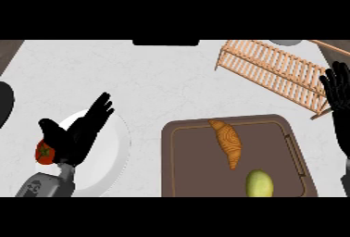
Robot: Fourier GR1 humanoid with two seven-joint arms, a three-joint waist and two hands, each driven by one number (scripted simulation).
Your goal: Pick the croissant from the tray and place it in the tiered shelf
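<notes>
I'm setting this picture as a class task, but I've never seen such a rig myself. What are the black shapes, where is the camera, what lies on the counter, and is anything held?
The camera sits at the robot's head and looks steeply down at the pale counter. The black shapes are its two hands. The left hand hangs open over a white plate, with a tomato at the plate's left edge. The right hand rests open at the right edge, fingers up. A brown tray holds a croissant and a yellow-green fruit. Behind it stands a wooden shelf. Nothing is held.
</notes>
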